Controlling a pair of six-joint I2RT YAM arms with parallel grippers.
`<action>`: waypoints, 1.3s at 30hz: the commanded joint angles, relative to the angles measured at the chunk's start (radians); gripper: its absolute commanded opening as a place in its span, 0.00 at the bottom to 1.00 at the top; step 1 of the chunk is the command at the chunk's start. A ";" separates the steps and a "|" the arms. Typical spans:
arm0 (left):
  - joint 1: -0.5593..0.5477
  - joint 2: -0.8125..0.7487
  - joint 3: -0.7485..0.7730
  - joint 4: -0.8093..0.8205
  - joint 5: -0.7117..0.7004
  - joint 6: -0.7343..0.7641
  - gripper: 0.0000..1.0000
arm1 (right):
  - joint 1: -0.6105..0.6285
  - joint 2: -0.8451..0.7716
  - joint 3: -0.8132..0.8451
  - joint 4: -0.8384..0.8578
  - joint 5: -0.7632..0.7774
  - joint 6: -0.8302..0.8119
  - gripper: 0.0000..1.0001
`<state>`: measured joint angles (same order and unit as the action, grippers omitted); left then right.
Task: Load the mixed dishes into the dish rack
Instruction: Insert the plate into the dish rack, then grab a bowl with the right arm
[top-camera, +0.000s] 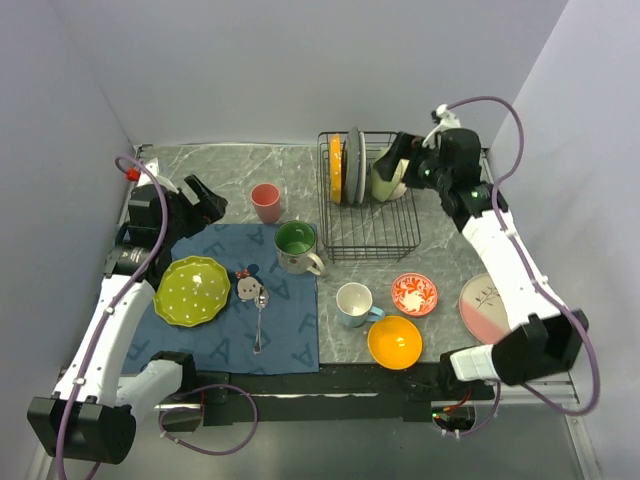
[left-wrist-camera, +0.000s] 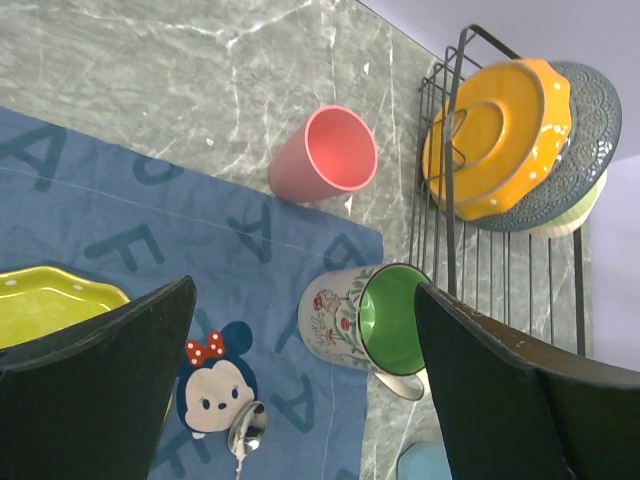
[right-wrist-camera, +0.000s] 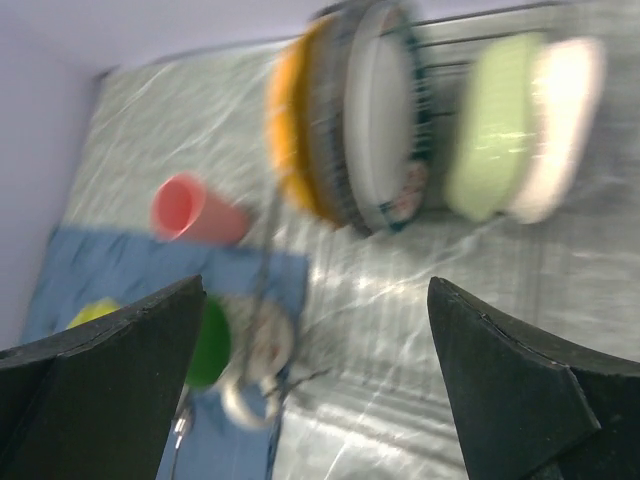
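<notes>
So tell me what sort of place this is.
Probably a robot test cell staged as a kitchen counter, not a real kitchen: plain walls box in a marble-patterned table, with a dish rack and mixed dishes set out.

Black wire dish rack (top-camera: 372, 225) sits right below the right gripper (top-camera: 392, 158). On edge in its slots: orange scalloped plate, grey plate and white plate just left of that gripper, green bowl (right-wrist-camera: 495, 125) and cream bowl (right-wrist-camera: 560, 120) closest to it. Everything else is out on the table. Pink cup (top-camera: 266, 202) stands upright just right of the left gripper (top-camera: 208, 200), flowery mug (top-camera: 296, 246) and lime-green plate (top-camera: 192, 290) near it. White mug (top-camera: 354, 304), red-patterned dish (top-camera: 413, 293), orange bowl (top-camera: 394, 341) and pink-grey plate (top-camera: 485, 305) are well apart from the right gripper, on the near side.
</notes>
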<state>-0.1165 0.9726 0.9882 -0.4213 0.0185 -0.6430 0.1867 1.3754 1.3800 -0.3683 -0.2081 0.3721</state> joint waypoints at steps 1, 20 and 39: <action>0.005 -0.046 -0.040 0.067 0.044 0.003 0.97 | 0.085 -0.125 -0.070 0.031 -0.065 -0.058 1.00; -0.008 0.006 -0.207 0.216 0.221 -0.060 0.97 | 0.208 -0.265 -0.314 -0.236 0.121 -0.009 1.00; -0.037 0.098 -0.117 0.306 0.251 -0.057 0.97 | 0.447 -0.108 -0.441 -0.276 0.119 0.036 0.73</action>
<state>-0.1486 1.0573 0.8238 -0.1810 0.2504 -0.6952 0.6212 1.2572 0.9379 -0.6651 -0.1181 0.4068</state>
